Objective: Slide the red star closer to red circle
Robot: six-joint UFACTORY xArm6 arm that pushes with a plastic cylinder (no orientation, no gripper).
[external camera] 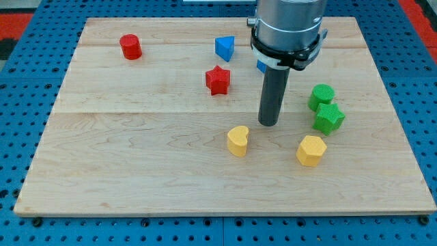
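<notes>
The red star (218, 80) lies on the wooden board (136, 157) just above the middle. The red circle (130, 47), a short cylinder, stands near the view's top left. My tip (268, 124) rests on the board to the right of and below the red star, well apart from it. The tip is just above and to the right of the yellow heart (237, 141).
A blue triangle block (224, 48) lies above the red star. A bit of another blue block (261, 67) shows behind the rod. Two green blocks (321, 97) (329, 118) sit at the right. A yellow hexagon block (311, 150) lies below them.
</notes>
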